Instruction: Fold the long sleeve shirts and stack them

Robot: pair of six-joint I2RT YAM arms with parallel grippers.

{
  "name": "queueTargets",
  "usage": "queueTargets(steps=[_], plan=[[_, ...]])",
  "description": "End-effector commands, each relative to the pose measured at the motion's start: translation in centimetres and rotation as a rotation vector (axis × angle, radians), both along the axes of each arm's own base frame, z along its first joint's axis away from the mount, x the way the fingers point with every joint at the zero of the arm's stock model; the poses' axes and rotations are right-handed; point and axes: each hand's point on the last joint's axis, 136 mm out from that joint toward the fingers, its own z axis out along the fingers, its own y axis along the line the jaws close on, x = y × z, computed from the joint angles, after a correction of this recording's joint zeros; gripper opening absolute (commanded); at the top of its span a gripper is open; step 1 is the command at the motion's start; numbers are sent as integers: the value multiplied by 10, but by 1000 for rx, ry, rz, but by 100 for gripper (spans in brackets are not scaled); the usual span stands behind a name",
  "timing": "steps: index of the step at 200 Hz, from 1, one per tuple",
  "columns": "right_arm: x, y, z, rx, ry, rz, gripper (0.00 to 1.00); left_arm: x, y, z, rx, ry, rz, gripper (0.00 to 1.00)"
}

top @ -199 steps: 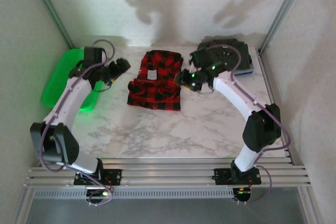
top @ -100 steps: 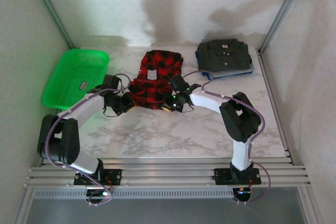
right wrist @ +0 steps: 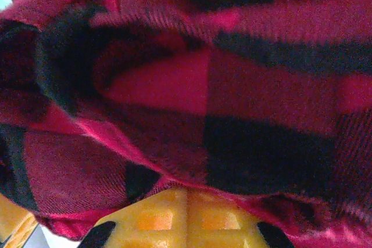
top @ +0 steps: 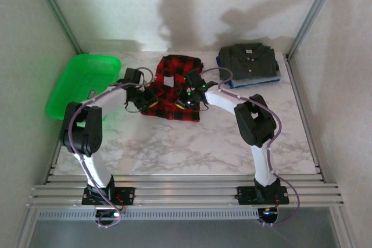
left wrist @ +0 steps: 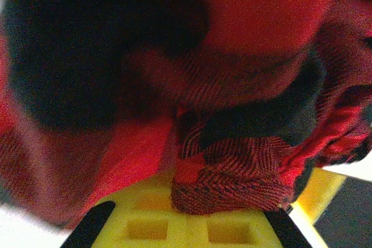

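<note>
Red-and-black plaid shirt (top: 172, 87) lies bunched at centre; folded grey-olive shirt (top: 249, 61) sits back right.

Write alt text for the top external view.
Both arms reach a red-and-black plaid shirt at mid-table, the left gripper and right gripper shut on opposite sides of it. A folded grey shirt lies on a blue garment at back right; a green basket sits at back left.

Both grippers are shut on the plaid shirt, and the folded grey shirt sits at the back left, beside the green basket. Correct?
Not quite. The grey shirt sits at the back right, across the table from the basket, which is at the left; the top view shows it. The rest holds: the left gripper and right gripper are shut on the plaid shirt.
</note>
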Motion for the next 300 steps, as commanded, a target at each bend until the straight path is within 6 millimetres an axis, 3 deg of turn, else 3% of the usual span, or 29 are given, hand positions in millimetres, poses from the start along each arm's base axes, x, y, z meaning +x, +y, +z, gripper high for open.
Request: queueTargets(steps=[1, 12, 31, 50, 64, 74, 90, 106, 116, 140, 155, 177, 202, 230, 278, 300], plan=[[25, -7, 10, -24, -32, -32, 3, 33, -10, 18, -16, -83, -20, 0], [37, -9, 14, -31, -52, -43, 5, 51, -14, 33, -29, -128, -16, 0], [63, -11, 29, -27, -103, -73, 13, 74, -19, 45, -45, -158, -12, 9], [88, -14, 58, -7, -181, -79, 29, 93, -20, 62, -78, -187, 8, 21], [101, -19, 90, -24, -267, -64, 41, 104, -10, 83, -93, -228, 54, 36], [102, -26, 110, -55, -313, -45, 50, 108, -1, 99, -110, -256, 88, 47], [91, -38, 136, -113, -358, 5, 55, 106, 11, 125, -109, -296, 115, 62], [69, -51, 145, -158, -346, 43, 58, 91, 21, 144, -62, -321, 109, 70], [50, -56, 139, -165, -312, 63, 59, 75, 27, 145, -20, -311, 105, 71], [3, -58, 111, -164, -253, 121, 66, 34, 36, 122, 31, -257, 88, 74], [-21, -57, 91, -191, -245, 148, 71, 12, 26, 101, -8, -230, 48, 74], [-43, -59, 52, -236, -164, 142, 71, -1, 9, 78, 21, -204, -22, 74], [-44, -63, 25, -250, -124, 84, 69, -3, -2, 51, 88, -164, -61, 72], [-37, -53, 9, -239, -98, 75, 66, 5, -10, 31, 101, -146, -64, 71], [-18, -43, -7, -252, -77, 48, 60, 33, -37, 11, 58, -136, -69, 62], [-16, -40, -12, -250, -66, 47, 58, 50, -45, 20, 25, -159, -56, 55]])
